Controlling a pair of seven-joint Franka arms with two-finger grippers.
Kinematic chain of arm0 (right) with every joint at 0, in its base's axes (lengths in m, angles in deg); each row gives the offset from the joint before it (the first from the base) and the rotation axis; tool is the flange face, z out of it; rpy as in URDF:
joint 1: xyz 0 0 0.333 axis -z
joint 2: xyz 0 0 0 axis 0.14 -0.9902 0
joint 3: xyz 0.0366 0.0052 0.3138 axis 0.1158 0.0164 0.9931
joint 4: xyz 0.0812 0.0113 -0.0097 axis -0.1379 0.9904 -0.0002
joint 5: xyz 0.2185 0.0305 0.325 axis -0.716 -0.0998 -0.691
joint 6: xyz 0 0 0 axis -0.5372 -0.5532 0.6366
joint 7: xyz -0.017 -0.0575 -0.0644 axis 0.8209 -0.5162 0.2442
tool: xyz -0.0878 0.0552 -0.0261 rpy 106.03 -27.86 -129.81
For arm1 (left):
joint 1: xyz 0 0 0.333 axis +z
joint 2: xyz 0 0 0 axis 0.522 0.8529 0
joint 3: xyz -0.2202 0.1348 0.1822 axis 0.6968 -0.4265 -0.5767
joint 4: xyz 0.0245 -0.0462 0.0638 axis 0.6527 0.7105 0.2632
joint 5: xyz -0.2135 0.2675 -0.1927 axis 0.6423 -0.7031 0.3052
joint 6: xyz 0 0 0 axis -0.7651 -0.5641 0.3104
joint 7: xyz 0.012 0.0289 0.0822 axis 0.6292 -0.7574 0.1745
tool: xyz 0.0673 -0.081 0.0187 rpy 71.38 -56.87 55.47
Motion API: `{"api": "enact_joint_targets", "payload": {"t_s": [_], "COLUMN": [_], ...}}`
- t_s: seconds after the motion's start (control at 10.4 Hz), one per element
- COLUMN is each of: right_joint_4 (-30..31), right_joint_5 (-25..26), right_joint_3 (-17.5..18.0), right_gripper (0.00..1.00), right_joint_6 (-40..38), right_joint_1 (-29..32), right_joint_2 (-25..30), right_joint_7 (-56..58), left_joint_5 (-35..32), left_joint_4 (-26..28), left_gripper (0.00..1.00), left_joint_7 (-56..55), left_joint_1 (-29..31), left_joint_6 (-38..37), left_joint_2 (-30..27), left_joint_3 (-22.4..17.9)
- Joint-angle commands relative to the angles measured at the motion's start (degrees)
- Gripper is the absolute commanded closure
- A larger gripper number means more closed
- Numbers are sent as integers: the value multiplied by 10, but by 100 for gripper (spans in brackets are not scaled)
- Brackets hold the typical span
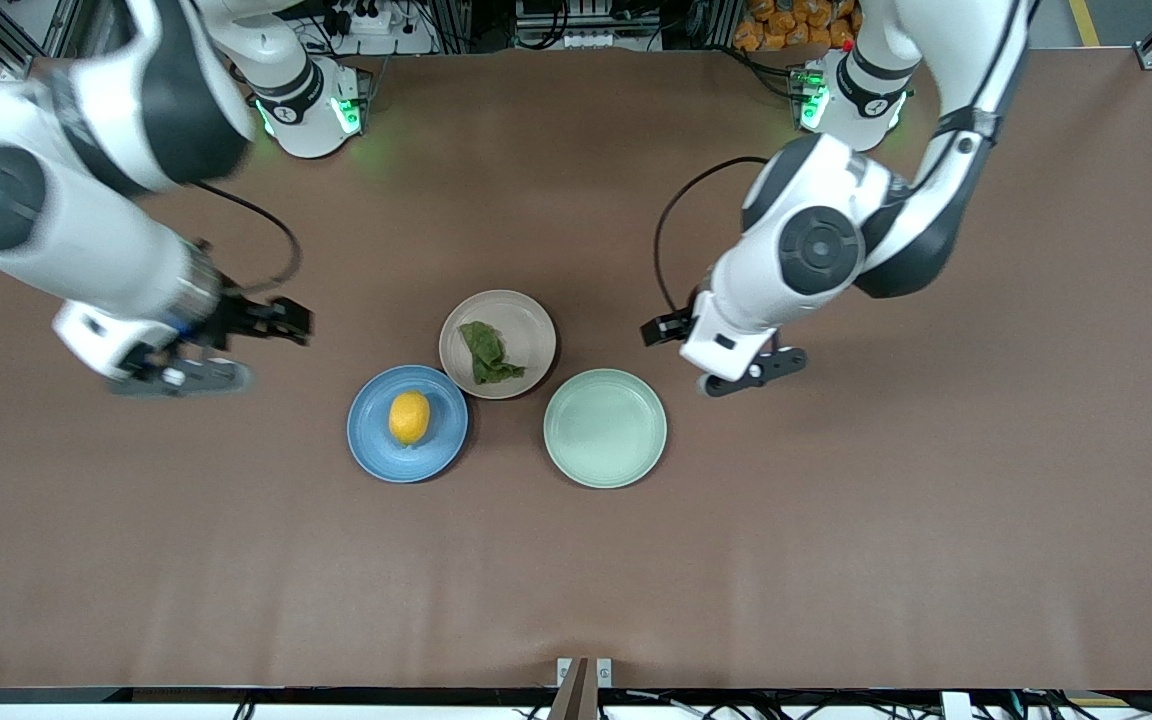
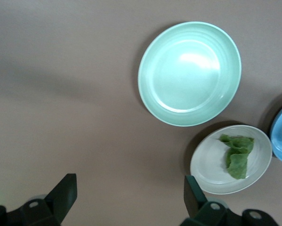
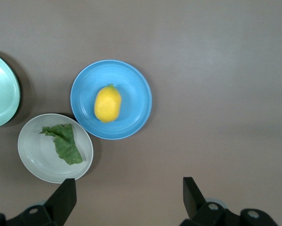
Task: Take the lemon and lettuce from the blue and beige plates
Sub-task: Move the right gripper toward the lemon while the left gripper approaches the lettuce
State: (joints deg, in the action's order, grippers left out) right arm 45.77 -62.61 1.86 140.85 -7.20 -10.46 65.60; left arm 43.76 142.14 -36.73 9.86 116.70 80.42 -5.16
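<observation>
A yellow lemon (image 1: 409,416) lies on the blue plate (image 1: 372,447). It also shows in the right wrist view (image 3: 107,103). A green lettuce leaf (image 1: 487,353) lies on the beige plate (image 1: 528,325), farther from the front camera. The leaf also shows in the left wrist view (image 2: 237,155) and the right wrist view (image 3: 64,143). My right gripper (image 1: 198,372) is open and empty, up over bare table toward the right arm's end. My left gripper (image 1: 754,371) is open and empty, over bare table beside the green plate.
An empty pale green plate (image 1: 605,428) sits beside the blue plate, toward the left arm's end; it also shows in the left wrist view (image 2: 189,73). The three plates cluster at the table's middle. Brown table (image 1: 836,560) surrounds them.
</observation>
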Motion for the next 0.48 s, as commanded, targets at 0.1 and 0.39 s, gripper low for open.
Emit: {"api": "enact_joint_targets", "payload": {"t_s": [0.1, 0.39], "right_joint_4": [-11, -11], "right_joint_5": [-2, 1], "right_joint_3": [-3, -3], "right_gripper": [0, 0], "right_joint_6": [5, 43], "right_joint_1": [-8, -11], "right_joint_2": [-36, -75], "right_joint_7": [-6, 2], "left_joint_5": [4, 7], "left_joint_4": [-13, -14], "left_gripper": [0, 0], "left_joint_7": [-45, -176], "left_joint_1": [-31, -74], "left_joint_6": [80, 122], "left_joint_2": [50, 99], "left_joint_3": [-7, -7]}}
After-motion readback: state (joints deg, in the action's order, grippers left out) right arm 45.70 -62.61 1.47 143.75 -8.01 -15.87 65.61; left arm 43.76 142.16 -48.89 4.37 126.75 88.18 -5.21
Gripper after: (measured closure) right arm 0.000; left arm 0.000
